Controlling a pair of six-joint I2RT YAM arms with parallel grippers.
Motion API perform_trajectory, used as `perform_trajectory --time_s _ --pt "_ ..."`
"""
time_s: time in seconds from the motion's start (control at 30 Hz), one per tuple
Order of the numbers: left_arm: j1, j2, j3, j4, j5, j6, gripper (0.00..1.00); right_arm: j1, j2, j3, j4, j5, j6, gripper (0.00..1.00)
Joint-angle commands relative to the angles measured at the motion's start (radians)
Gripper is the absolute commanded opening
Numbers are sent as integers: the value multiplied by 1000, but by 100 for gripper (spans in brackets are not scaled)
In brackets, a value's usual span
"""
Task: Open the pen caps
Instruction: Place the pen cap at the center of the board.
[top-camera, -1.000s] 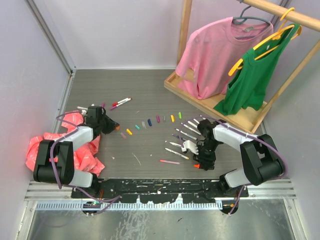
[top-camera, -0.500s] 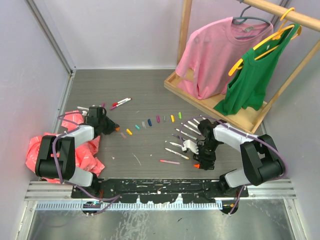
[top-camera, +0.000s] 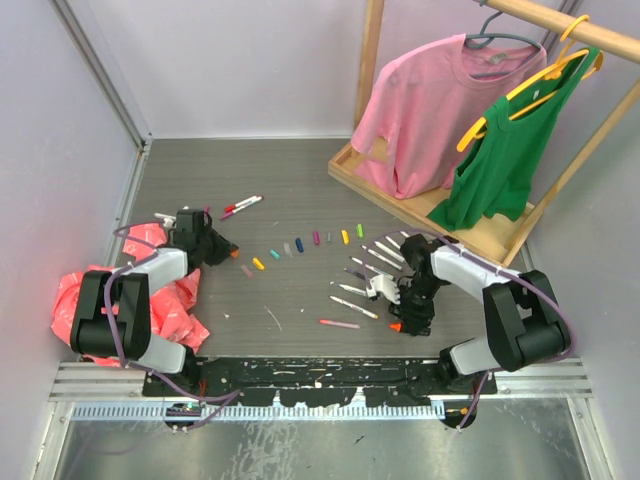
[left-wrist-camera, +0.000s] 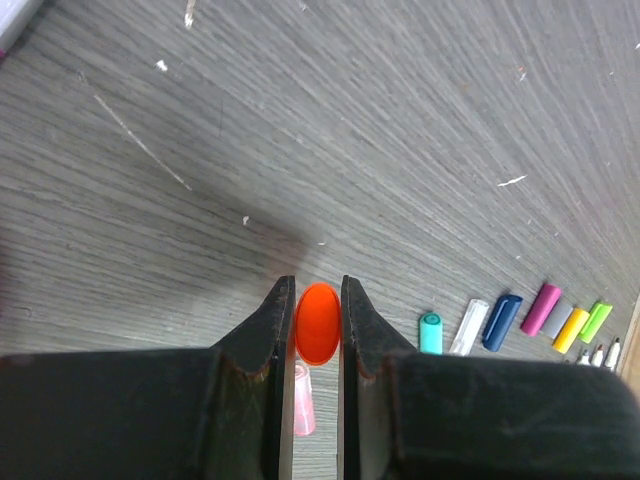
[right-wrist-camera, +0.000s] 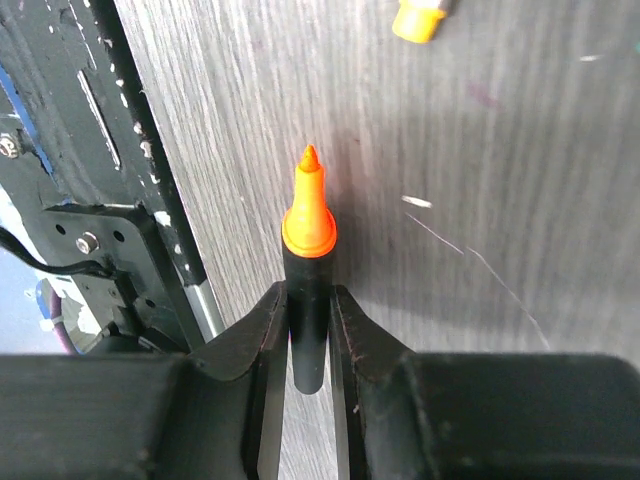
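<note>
top view, left gripper (top-camera: 224, 250): pinched narrow on an orange cap (top-camera: 234, 255), low at the near-left end of the cap row, probably so the cap can join that line.
top view, cap row (top-camera: 300, 243): loose coloured caps in an arc across mid-table, each apart from the next and kept clear of the pens.
top view, pens (top-camera: 368, 265): fanned just left of the right arm, and a pink pen (top-camera: 340, 324) lies apart nearer the bases.
top view, right gripper (top-camera: 404, 324): low by the near edge, gripping the orange-black marker (top-camera: 396, 329).
left wrist, left gripper (left-wrist-camera: 316, 292): jaws nearly together with the orange cap (left-wrist-camera: 318, 322) squeezed between them and a pink cap (left-wrist-camera: 303, 400) on the table below.
left wrist, cap row (left-wrist-camera: 500, 320): teal, clear, navy, magenta, yellow and green, side by side to the right.
right wrist, right gripper (right-wrist-camera: 307, 292): clamped narrow on the black barrel of the orange-black marker (right-wrist-camera: 308, 215), its bare orange tip pointing away. this marker looks uncapped, judging by the exposed tip.
</note>
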Motion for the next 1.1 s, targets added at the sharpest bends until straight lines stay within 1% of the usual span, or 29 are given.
perform_trajectory --time_s 0.0,0.13,0.2,0.27,0.37,0.5,0.63,0.7,0.83,0.93,1.0,1.07 --pt "10 -10 64 20 -16 25 0 -14 -56 128 -61 -40 -55 1" --pt "14 -6 88 9 -15 37 0 -13 -34 266 -129 -116 -55 1" --pt "15 -1 99 11 -11 45 0 -10 -9 335 -119 -159 -29 1" --pt "15 13 116 12 -4 52 0 11 31 410 -88 -200 40 1" --pt "15 47 150 2 5 70 0 85 121 553 16 -230 209 1" --pt "21 100 197 -22 6 84 0 197 307 787 154 -306 468 1" --pt "35 151 245 -47 -1 83 1 276 566 1094 202 -370 668 1" --pt "44 169 260 -53 -4 82 1 304 708 1257 224 -359 751 1" --pt "55 197 278 -56 -4 77 1 328 919 1535 231 -293 854 1" --pt "59 216 287 -56 8 78 2 328 1026 1670 248 -263 918 1" --pt "60 229 293 -55 17 81 2 328 1067 1701 269 -260 950 1" --pt "61 242 304 -50 23 82 2 329 1078 1695 299 -261 973 1"
